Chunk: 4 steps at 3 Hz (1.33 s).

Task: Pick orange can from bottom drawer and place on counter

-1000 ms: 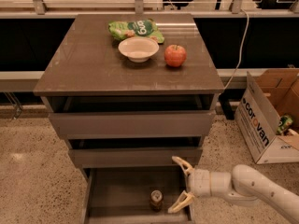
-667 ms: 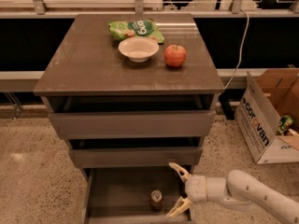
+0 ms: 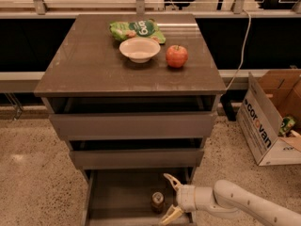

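Note:
The orange can (image 3: 157, 201) stands upright in the open bottom drawer (image 3: 117, 197), near its front right. My gripper (image 3: 168, 199) comes in from the lower right on a white arm. Its two pale fingers (image 3: 170, 180) are spread open, just right of the can and not touching it. The counter (image 3: 94, 69) is the brown glossy cabinet top above the three drawers.
On the counter sit a white bowl (image 3: 139, 49), a red apple (image 3: 177, 56) and a green snack bag (image 3: 136, 29). The two upper drawers are slightly ajar. A cardboard box (image 3: 270, 121) stands on the floor at the right.
My gripper has moved left toward the can, its fingers still spread. The can has not moved.

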Each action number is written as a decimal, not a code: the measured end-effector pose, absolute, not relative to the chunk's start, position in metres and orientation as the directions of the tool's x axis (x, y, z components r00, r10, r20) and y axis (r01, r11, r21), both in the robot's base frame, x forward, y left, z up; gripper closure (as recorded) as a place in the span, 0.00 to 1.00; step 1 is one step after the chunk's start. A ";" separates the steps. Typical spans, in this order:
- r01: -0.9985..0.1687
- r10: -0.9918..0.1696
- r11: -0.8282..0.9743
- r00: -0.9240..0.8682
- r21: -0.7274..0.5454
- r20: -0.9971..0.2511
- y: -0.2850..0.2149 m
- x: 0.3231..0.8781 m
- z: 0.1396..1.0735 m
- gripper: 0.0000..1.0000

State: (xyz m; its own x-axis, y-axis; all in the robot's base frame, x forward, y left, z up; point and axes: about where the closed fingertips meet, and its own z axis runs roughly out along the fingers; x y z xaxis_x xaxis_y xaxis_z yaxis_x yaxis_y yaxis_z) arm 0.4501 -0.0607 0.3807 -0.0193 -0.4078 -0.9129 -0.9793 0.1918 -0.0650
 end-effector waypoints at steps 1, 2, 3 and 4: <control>-0.956 -0.303 0.288 -0.149 0.059 -0.941 -0.058 0.473 0.348 0.00; -0.949 -0.262 0.304 -0.172 0.087 -0.950 -0.059 0.479 0.341 0.00; -0.949 -0.263 0.302 -0.171 0.087 -0.950 -0.058 0.479 0.342 0.00; -0.948 -0.324 0.317 -0.141 0.033 -0.936 -0.058 0.488 0.321 0.00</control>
